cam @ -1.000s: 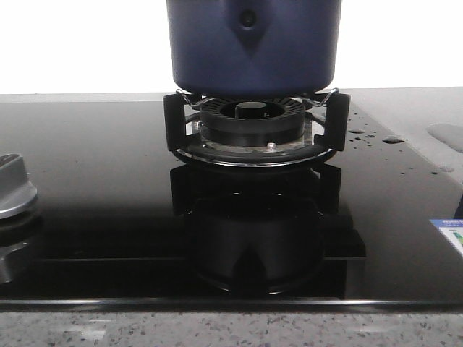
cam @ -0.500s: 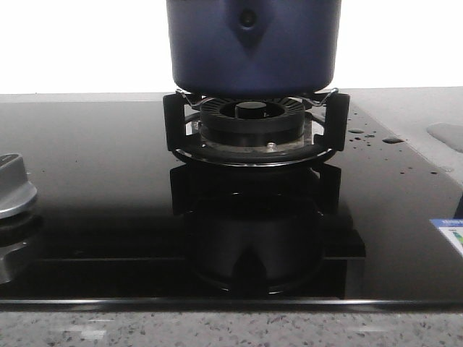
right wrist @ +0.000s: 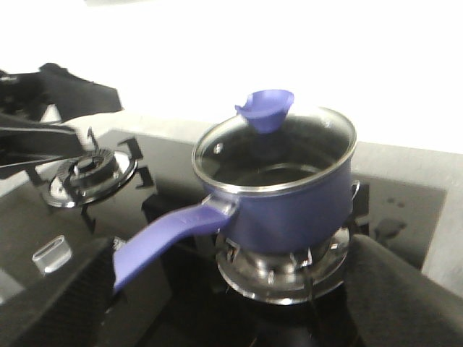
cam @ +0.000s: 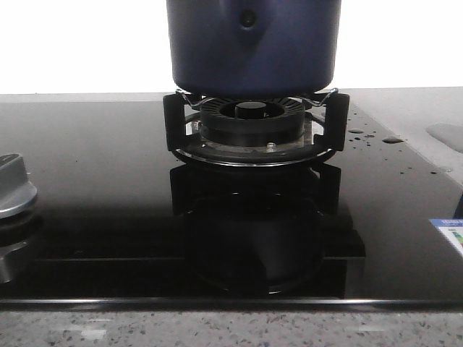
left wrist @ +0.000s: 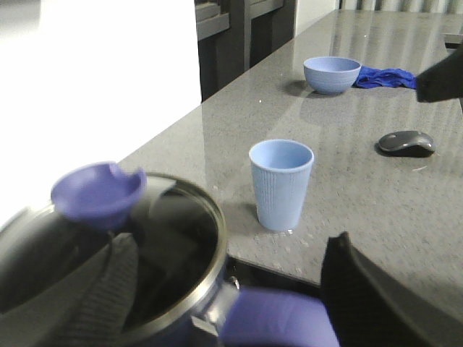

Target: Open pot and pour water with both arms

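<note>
Claw state cannot be told on either arm: only dark finger edges (right wrist: 405, 296) show, touching nothing visible. Between them the pot (right wrist: 289, 195) sits lidded on the burner (cam: 252, 123).

Pot (cam: 253, 47): matt navy wall, smooth; bright metal rim, clear glass lid (right wrist: 278, 155), glossy purple plastic-looking knob (right wrist: 266, 108) and handle (right wrist: 170, 235).
Hob (cam: 94, 188) under pot: glossy black glass, mirror-like.
Burner (cam: 253, 119): dull black, ribbed.
Counter (left wrist: 376, 188) beside pot: speckled grey stone, polished.
Cup (left wrist: 281, 184): matt pale blue, ribbed.
</note>
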